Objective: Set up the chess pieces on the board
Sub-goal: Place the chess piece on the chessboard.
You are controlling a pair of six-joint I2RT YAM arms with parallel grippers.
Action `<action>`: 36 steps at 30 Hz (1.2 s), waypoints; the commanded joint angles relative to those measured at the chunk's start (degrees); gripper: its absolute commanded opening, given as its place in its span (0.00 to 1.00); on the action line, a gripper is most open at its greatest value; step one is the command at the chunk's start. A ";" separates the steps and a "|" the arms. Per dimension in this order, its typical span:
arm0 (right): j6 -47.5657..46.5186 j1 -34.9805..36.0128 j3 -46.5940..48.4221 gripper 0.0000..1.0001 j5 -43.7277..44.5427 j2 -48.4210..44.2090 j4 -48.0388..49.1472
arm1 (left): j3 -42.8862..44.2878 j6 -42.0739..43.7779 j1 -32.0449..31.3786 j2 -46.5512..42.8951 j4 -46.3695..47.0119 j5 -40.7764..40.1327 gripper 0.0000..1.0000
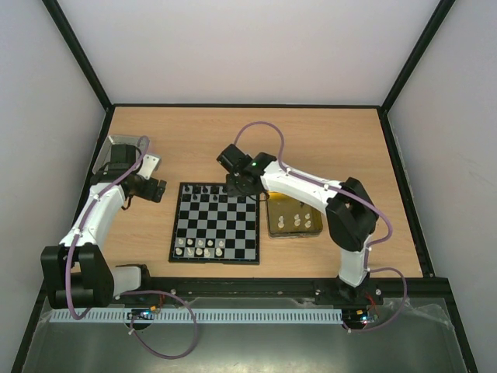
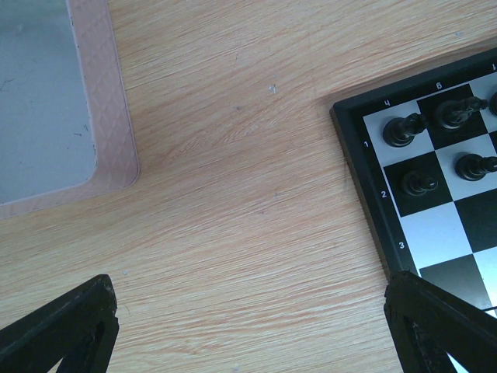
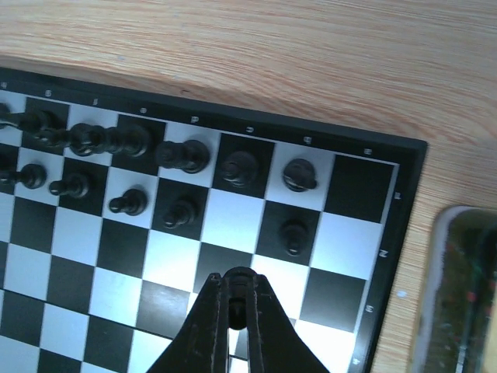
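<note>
The right gripper (image 3: 241, 281) is clenched and hangs low over the board (image 3: 361, 186), a few squares inside its far right corner. We cannot tell if a tiny piece sits between its tips. The black chess pieces (image 3: 186, 155) stand on the two far rows of the board, but the corner square is bare and some pawn squares near it are bare too. Some white pieces (image 1: 199, 247) stand on the near rows of the board, and more white pieces (image 1: 299, 219) lie in the gold tray (image 1: 269, 217) just beside the right edge of the board.

We think the main danger is a collision. The black pieces stand close together, so a low sideways move of the gripper toward the corner could knock one down, and it may then push over its neighbours. If a piece is held, a release off the middle of a square could leave it tilted or fallen.

The left gripper (image 2: 248, 342) is released wide over the bench (image 2: 248, 217), just beside the far left corner of the board. Both of its fingers (image 2: 443, 326) are over the bare bench, left of the board.
</note>
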 commanded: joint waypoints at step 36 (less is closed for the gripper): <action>-0.42 1.80 6.38 0.02 1.24 10.69 0.33 | -1.37 -0.86 0.14 -0.39 0.46 0.06 0.94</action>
